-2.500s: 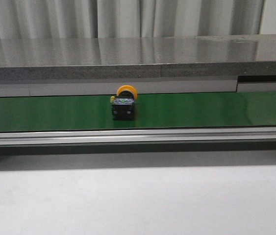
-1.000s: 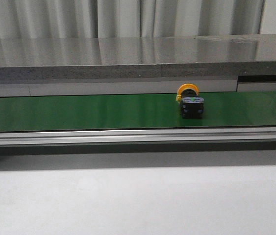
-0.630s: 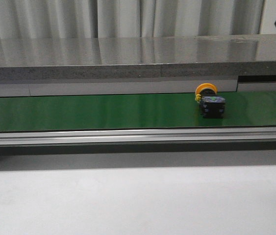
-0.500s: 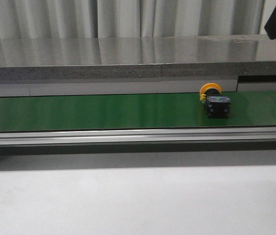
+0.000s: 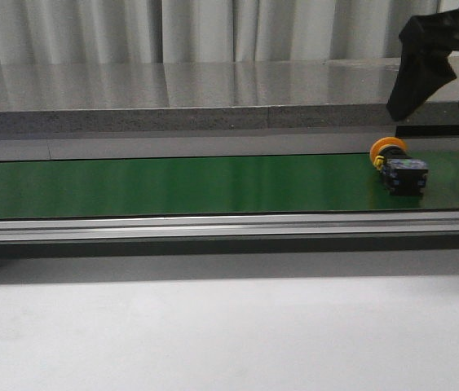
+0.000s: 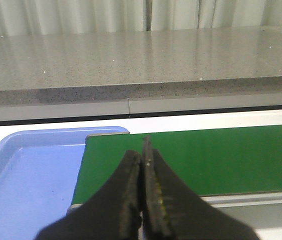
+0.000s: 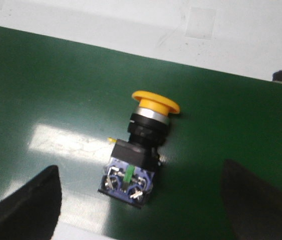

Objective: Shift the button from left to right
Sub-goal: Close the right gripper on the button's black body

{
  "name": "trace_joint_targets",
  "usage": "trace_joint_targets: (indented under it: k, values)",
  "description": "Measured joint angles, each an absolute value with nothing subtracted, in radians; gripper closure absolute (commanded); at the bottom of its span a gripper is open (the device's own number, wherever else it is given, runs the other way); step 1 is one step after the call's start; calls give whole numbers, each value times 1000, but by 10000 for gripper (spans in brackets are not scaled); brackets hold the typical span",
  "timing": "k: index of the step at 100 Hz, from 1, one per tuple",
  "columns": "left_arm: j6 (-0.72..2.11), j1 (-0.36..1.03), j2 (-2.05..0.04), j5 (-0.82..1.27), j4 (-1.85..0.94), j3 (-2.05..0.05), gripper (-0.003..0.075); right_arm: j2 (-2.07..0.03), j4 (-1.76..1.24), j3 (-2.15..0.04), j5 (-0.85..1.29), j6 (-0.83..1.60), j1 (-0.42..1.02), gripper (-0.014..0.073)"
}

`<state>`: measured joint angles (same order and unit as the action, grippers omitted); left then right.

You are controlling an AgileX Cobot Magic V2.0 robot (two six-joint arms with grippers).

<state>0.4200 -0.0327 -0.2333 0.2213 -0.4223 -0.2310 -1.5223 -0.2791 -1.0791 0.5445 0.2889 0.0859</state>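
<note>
Jaws: right gripper (image 7: 139,200) spread wide, empty; left gripper (image 6: 143,165) closed, far off | small yellow-headed, black-bodied push-button switch (image 7: 139,145) on its side on green conveyor belt (image 5: 172,183), right end, centred between right fingers (image 7: 28,205), long axis parallel to them.

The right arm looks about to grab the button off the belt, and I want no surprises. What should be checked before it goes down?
1. Right gripper open: ok, fingers spread wide.
2. Button between the fingers: ok, roughly centred in the right wrist view.
3. Gripper above the button: ok, though it sits slightly to the right in the front view.
4. Button pose: lying on its side on the belt, head toward the far edge; ok.
5. Belt stopped: no, it is carrying the button along.
6. Left gripper out of the way: ok, shut, at the belt's other end.
</note>
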Motion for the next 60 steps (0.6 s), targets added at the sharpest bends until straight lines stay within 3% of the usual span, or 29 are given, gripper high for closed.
trace_joint_targets:
  k: [47,54,60]
  values:
    - [420,-33,-233,221,-422,-231,741,-1690,-228,-1080,469,298,52,-31]
    - [420,-33,-233,221,-422,-231,741,-1698,-225,-1080,479,298,48,39]
    - [420,-33,-233,221,-422,-231,741,-1700,-225,-1080,485,298,46,153]
